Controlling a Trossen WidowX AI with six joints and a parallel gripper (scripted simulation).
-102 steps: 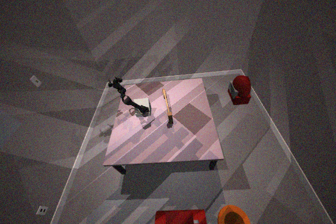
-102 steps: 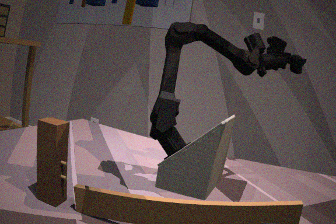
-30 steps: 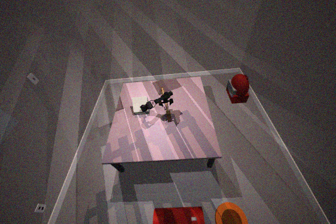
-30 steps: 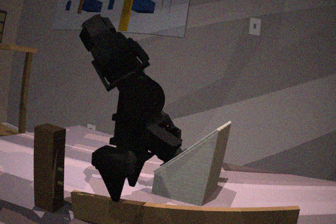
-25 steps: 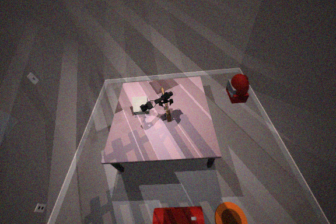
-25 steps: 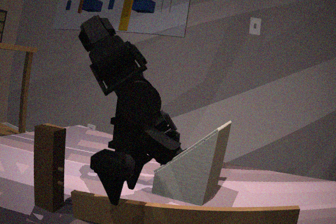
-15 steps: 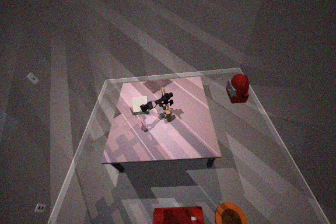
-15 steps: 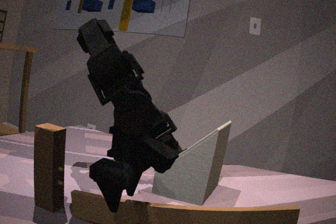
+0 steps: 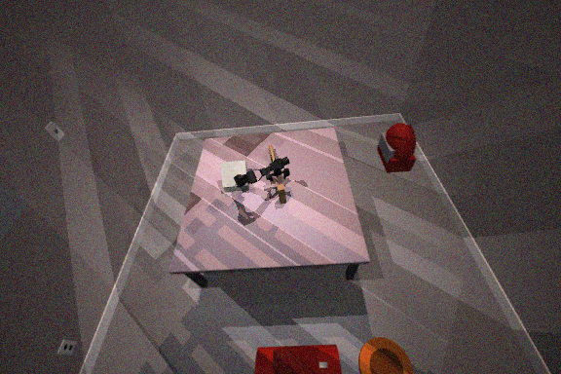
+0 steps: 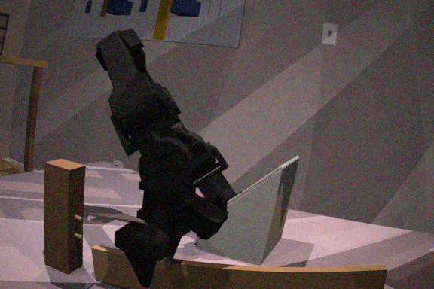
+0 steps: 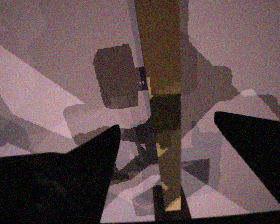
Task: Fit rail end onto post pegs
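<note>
The wooden post (image 9: pixel 282 197) (image 10: pixel 64 216) stands upright. Its upper peg (image 10: pixel 78 217) and lower peg (image 10: pixel 77 235) stick out toward the rail side. The long wooden rail (image 9: pixel 272 152) (image 10: pixel 282 276) (image 11: pixel 161 45) has its near end low, in front of the post, below peg height, with a small gap. The holes in that end are not visible. My gripper (image 9: pixel 279 177) (image 10: pixel 160 270) (image 11: pixel 165 122) is open and points down, with its fingers on either side of the rail near that end. The footboard block and bracket cannot be made out.
A pale wedge-shaped block (image 9: pixel 234 173) (image 10: pixel 250 223) stands on the pink table (image 9: pixel 312 241) beside the arm, on the rail's side of the post. Slanted bands of light and the arm's shadows cross the table and darken the wrist view.
</note>
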